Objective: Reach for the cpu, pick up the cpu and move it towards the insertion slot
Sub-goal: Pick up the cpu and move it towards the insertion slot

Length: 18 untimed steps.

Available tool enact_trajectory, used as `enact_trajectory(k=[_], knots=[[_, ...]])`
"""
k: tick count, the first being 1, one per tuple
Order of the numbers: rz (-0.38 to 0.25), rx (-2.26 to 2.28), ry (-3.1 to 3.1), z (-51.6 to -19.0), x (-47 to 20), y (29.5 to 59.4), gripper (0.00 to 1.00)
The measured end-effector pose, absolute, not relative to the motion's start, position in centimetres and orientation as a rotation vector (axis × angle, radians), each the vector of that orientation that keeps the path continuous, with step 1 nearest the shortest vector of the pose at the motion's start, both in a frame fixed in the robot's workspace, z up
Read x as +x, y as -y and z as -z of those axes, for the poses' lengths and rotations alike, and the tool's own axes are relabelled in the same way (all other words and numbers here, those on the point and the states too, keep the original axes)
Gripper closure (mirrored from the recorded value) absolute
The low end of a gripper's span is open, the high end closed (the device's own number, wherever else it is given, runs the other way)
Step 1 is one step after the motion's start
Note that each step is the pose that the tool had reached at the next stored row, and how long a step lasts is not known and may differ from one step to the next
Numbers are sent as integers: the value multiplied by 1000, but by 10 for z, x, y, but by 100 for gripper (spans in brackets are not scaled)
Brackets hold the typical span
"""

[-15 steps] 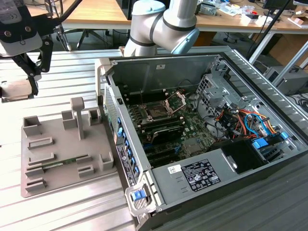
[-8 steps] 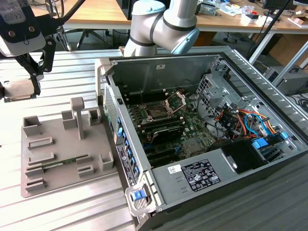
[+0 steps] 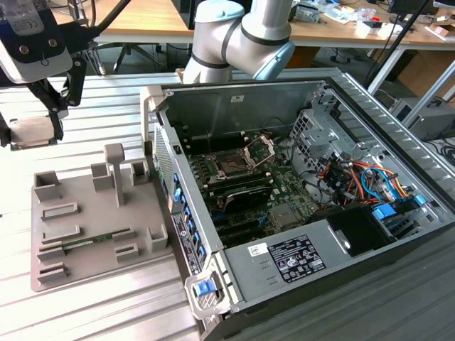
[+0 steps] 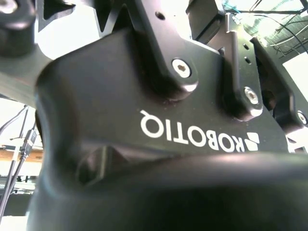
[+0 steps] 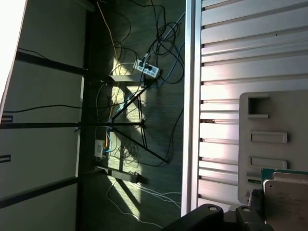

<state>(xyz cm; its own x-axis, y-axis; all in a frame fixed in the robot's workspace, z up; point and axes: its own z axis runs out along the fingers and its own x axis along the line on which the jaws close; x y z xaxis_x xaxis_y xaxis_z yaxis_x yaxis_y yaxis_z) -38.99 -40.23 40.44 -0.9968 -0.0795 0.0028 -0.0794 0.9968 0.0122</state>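
**Cpu [image 3: 31, 132] pinched, clear of the tray**

Exterior view: your gripper [image 3: 33, 122] pinches the cpu, hanging above and beyond the grey tray's [image 3: 92, 234] far corner. The insertion slot [image 3: 231, 165] lies well apart from the tray.

Second wrist view: gripper housing, close up.

First wrist view: chip face over the tray's edge.

Risks, as I judge them: the thin edge grip could slip, and the case wall [image 3: 162, 153] beside the tray could clip the chip.

Pale ribbed metal tabletop [image 3: 85, 92] in front — long light-wood desks [image 3: 142, 18] behind it. In the first wrist view, sunlight patches a dark floor [image 5: 103, 48] strewn with tangled black cables [image 5: 163, 43], a white power strip [image 5: 147, 70] and a black tripod stand [image 5: 126, 124].
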Motion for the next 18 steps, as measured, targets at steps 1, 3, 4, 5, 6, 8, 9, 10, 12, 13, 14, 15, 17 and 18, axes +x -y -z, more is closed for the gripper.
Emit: enact_trajectory(k=[1,3,4,5,6,8,9,10,12,13,14,15,17,18], knots=[[19,125,3136,-404,-389,402,45],[19,125,3136,-404,-388,402,45],[19,125,3136,-404,-388,402,45],[19,125,3136,-404,-387,402,45],[19,125,3136,-404,-386,402,45],[19,125,3136,-404,-385,402,45],[19,125,3136,-404,-385,402,45],[19,125,3136,-404,-384,402,45],[19,125,3136,-404,-384,402,45],[19,125,3136,-404,-384,402,45],[19,125,3136,-404,-384,402,45],[19,125,3136,-404,-383,402,45],[19,125,3136,-404,-383,402,45],[19,125,3136,-404,-382,402,45]])
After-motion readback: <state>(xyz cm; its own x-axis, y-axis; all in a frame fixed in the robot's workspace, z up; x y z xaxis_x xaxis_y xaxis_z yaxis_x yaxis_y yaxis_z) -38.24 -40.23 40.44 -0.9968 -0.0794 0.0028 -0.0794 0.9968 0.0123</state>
